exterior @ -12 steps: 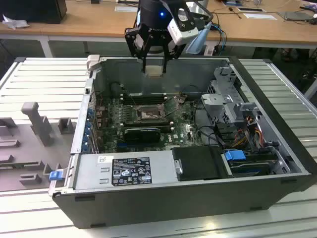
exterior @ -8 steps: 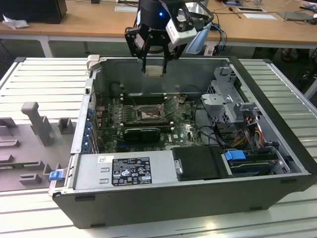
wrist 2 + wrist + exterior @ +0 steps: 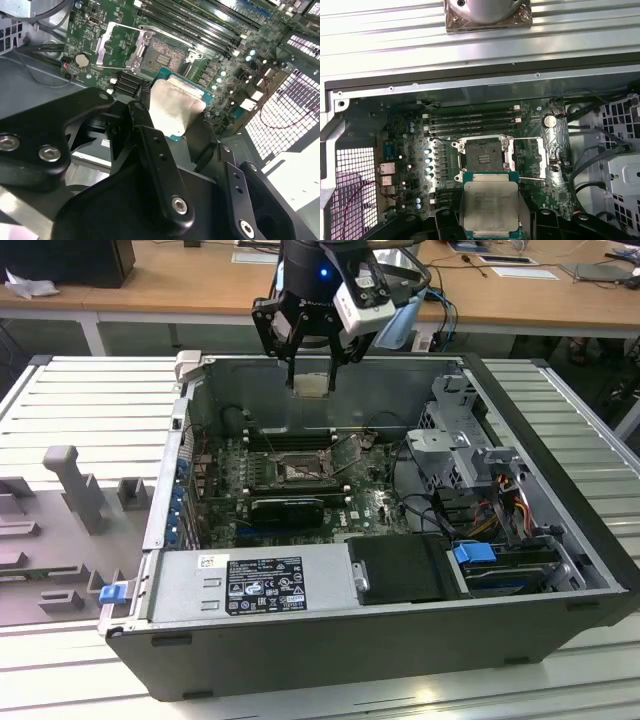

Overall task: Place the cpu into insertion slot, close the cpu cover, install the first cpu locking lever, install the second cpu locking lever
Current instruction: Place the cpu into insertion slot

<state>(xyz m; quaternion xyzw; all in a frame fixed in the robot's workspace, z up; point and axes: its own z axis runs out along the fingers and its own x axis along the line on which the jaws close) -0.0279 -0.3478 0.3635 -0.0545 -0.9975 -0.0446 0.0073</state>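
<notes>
Pale silver-grey metal face on a green-edged square, that's our cpu [image 3: 490, 205], gripper [image 3: 313, 375] jaws clamped on its sides, we see it hanging above the open case [image 3: 330, 650], well clear of the bare dark insertion slot [image 3: 482, 159]

There is one open computer case [image 3: 330, 640] on one ribbed metal desk [image 3: 90, 410], with one wooden desk [image 3: 180, 280] behind and one grey moulded tray [image 3: 60, 530] beside it. Inside are one green circuit board [image 3: 405, 150], one insertion slot [image 3: 482, 157], one cpu cover [image 3: 555, 145], one round coin battery [image 3: 549, 120], one labelled grey power box [image 3: 250, 585] and two blue plastic clips [image 3: 113, 591], while the long black memory slots [image 3: 470, 122] lie too close together to count surely. One cpu [image 3: 490, 205] sits in one claw [image 3: 312, 386], which has two black fingers [image 3: 152, 145].
</notes>
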